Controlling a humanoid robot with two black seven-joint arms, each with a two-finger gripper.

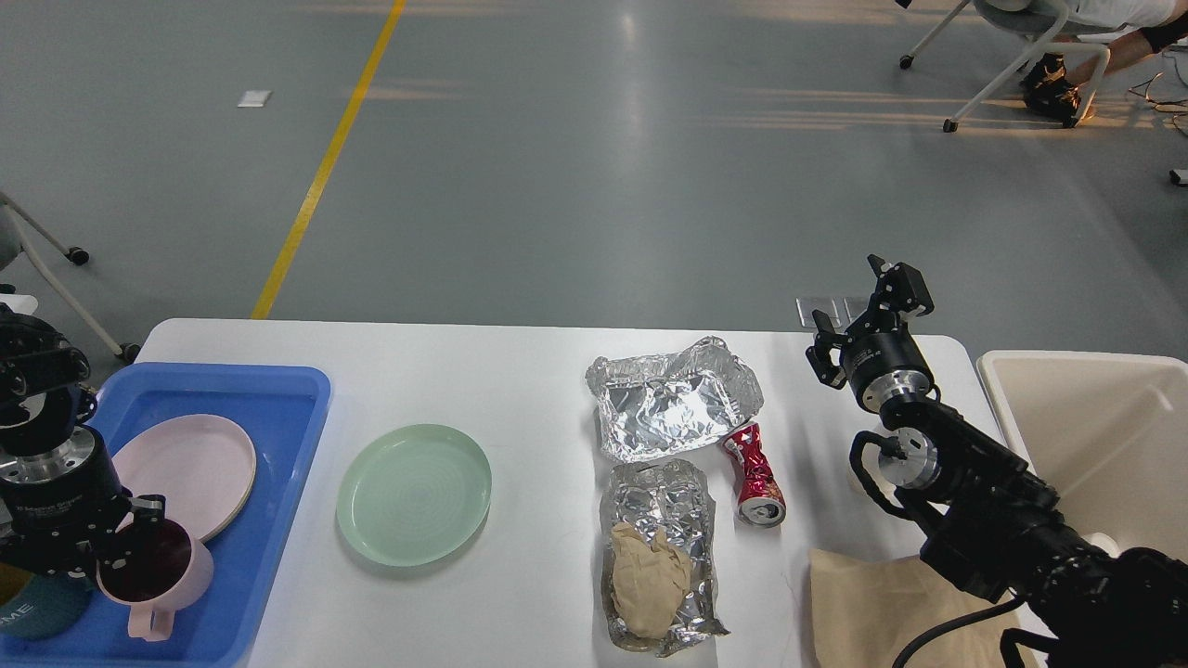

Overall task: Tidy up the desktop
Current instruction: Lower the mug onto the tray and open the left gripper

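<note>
The white desktop (520,371) carries a pale green plate (413,494), a crumpled foil tray (673,399), a flat foil sheet (661,506) with a crumpled brown paper wad (650,577) on it, and a crushed red can (756,473). My left gripper (130,543) is over the blue tray (278,408) and grips the rim of a pink cup (172,575). My right gripper (849,297) is open and empty, raised above the desktop's far right, behind the can.
A pink plate (186,468) lies in the blue tray beside the cup. A beige bin (1104,436) stands past the desktop's right edge. A brown paper bag (882,603) lies at the front right under my right arm. A teal object (37,608) sits at the far left.
</note>
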